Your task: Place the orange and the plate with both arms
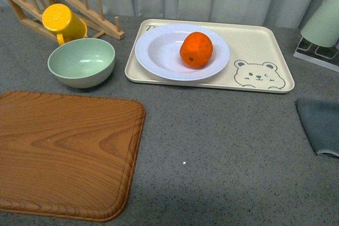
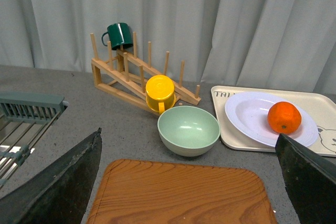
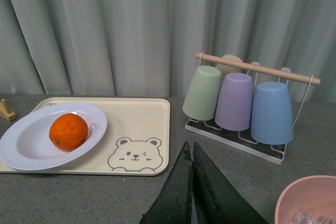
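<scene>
The orange (image 1: pixel 196 49) rests in the white ridged plate (image 1: pixel 159 52), which sits on the beige bear-print tray (image 1: pixel 254 43) at the back of the counter. Both show in the left wrist view too, orange (image 2: pixel 284 117) in plate (image 2: pixel 247 115), and in the right wrist view, orange (image 3: pixel 69 131) in plate (image 3: pixel 26 148). Neither arm appears in the front view. My left gripper (image 2: pixel 189 161) is open, its dark fingers (image 2: pixel 63 179) spread wide above the wooden board, well back from the tray. My right gripper (image 3: pixel 191 148) is shut with nothing in it, off to the tray's right.
A wooden cutting board (image 1: pixel 63 152) fills the near left. A pale green bowl (image 1: pixel 81 62), a yellow mug (image 1: pixel 62 22) and a wooden peg rack (image 1: pixel 79 3) stand at the back left. A cup rack (image 3: pixel 241 103) and a grey cloth (image 1: pixel 320 125) lie right; a pink bowl (image 3: pixel 310 200) is near.
</scene>
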Tool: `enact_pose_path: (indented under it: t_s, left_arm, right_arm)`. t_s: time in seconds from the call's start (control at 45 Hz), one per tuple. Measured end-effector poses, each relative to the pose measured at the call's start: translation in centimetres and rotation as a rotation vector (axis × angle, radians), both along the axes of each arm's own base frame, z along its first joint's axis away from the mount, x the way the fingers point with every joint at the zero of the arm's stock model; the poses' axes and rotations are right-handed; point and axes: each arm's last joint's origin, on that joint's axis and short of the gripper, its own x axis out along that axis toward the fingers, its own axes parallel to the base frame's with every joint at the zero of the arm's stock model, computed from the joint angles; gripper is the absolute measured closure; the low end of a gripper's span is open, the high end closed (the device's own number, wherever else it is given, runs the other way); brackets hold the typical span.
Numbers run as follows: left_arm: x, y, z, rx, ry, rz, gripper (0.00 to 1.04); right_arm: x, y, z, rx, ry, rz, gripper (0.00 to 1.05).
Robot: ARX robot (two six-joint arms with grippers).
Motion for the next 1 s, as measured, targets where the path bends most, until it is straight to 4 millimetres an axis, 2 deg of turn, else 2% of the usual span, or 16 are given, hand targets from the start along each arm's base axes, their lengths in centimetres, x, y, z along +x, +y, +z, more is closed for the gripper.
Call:
enact_pose_path:
  t_s: [0.533,1.0]
  left_arm:
    - [0.0,0.0,0.0,0.000,0.000,0.000,0.07]
    - [0.0,0.0,0.0,0.000,0.000,0.000,0.07]
  right_arm:
    - [-2.0,0.0,0.5,0.000,-0.017,0.000,1.04]
    - [-2.9,0.0,0.4,0.000,-0.019,0.001,1.04]
